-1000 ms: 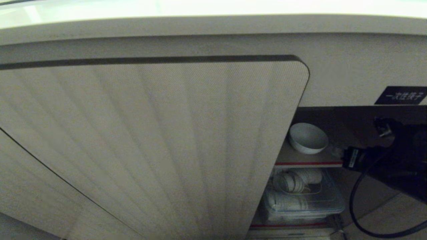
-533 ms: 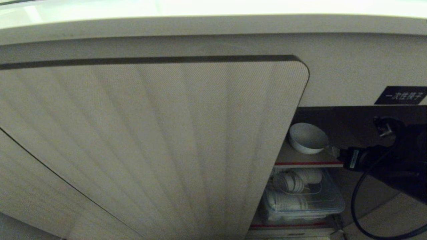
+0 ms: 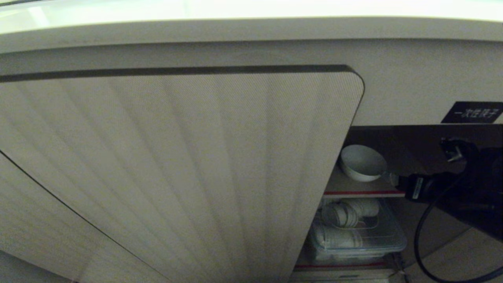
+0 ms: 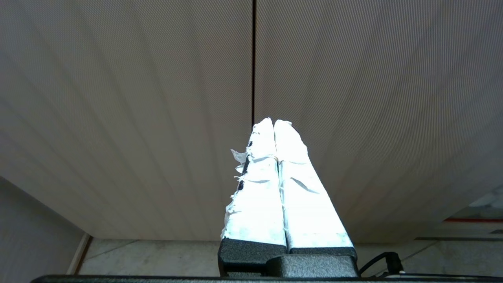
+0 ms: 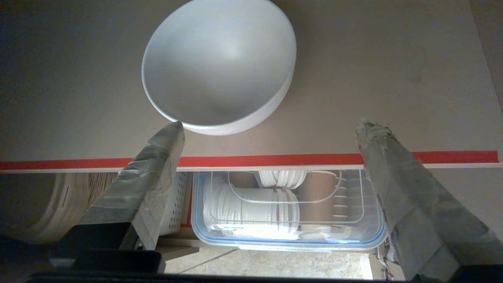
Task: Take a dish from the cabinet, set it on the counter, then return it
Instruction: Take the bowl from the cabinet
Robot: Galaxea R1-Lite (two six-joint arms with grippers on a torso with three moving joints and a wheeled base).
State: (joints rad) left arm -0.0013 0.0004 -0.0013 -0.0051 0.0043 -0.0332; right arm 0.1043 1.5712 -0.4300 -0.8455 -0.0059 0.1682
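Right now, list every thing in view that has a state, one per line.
white bowl: upright on the upper shelf, free of both claws
cabinet door: swung open
right claw: open, just before the bowl
left claw: shut, empty, facing closed doors
clear tub: on lower shelf, holding stacked plates

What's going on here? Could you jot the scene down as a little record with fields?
Dish: white bowl, upright on the cabinet's red-edged shelf, not held
Right gripper: open, one fingertip beside the bowl's rim
Left gripper: shut, idle before the ribbed doors
Below shelf: clear container of stacked white dishes
Stage: bowl sits in the cabinet
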